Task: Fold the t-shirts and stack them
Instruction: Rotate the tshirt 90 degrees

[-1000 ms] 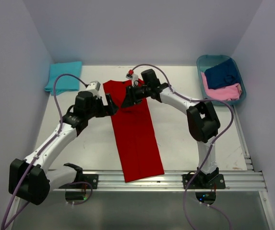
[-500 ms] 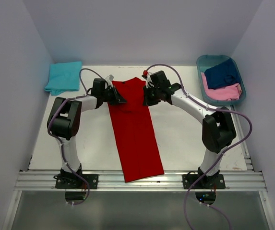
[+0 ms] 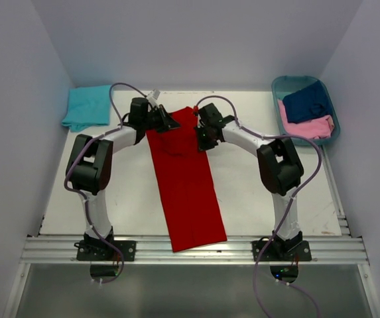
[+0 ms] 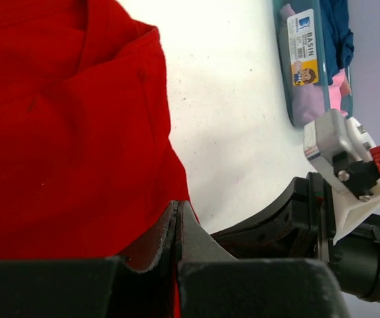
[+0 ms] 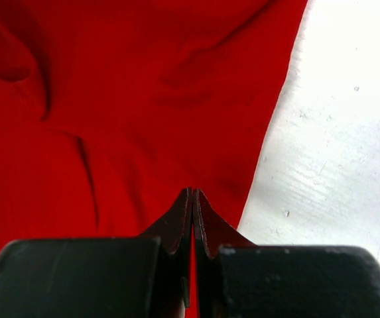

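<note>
The teal oval basket (image 3: 277, 86) at the far right corner of the table (image 3: 256, 192) holds two crumpled tees. The navy t-shirt (image 3: 307, 101) lies toward the back and the pink t-shirt (image 3: 306, 126) in front of it, the two touching. My left wrist camera also catches a printed label (image 4: 302, 46) on the basket's side.

I count four tees in all: those two, a turquoise t-shirt (image 3: 87, 106) folded at the far left corner, and the red t-shirt (image 3: 184, 182). There is one basket.

The red t-shirt lies mid-table, folded into a long narrow strip. It runs from the far side down to the near edge and is mostly flat, with soft creases at its far end.

My left gripper (image 3: 170, 123) has its fingers pressed together above the strip's far end. My right gripper (image 3: 201, 139) is shut and empty just over the red cloth's right edge, with red showing in the slit between its fingers (image 5: 180, 218).
</note>
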